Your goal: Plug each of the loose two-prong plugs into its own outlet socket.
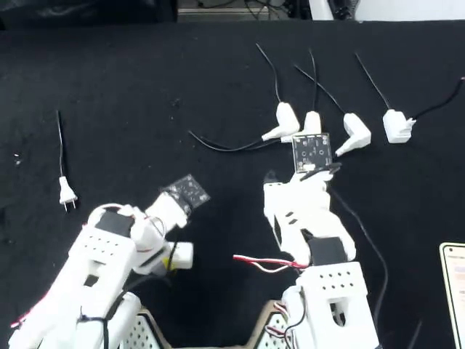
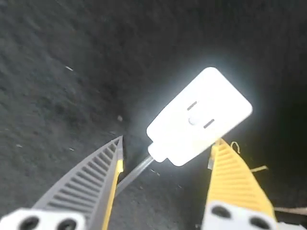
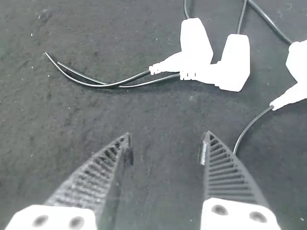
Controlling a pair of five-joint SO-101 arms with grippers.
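Observation:
A white outlet socket [image 2: 199, 117] with two slots facing up lies between the fingertips of my left gripper [image 2: 168, 142], which is open; its cable runs back between the fingers. In the high view this gripper [image 1: 160, 249] is at the lower left. A loose two-prong plug [image 1: 67, 193] on a short black cable lies at the far left. My right gripper [image 3: 167, 139] is open over bare cloth, short of two sockets [image 3: 194, 43] [image 3: 237, 57] that have plugs in them. In the high view it [image 1: 314, 156] hangs just before the socket row [image 1: 312, 123].
Two more white sockets [image 1: 354, 131] [image 1: 397, 125] lie at the back right, their black cables running toward the far and right edges. Thin black cables [image 3: 96, 81] trail off from the plugged pair. A white card [image 1: 454, 280] sits at the right edge.

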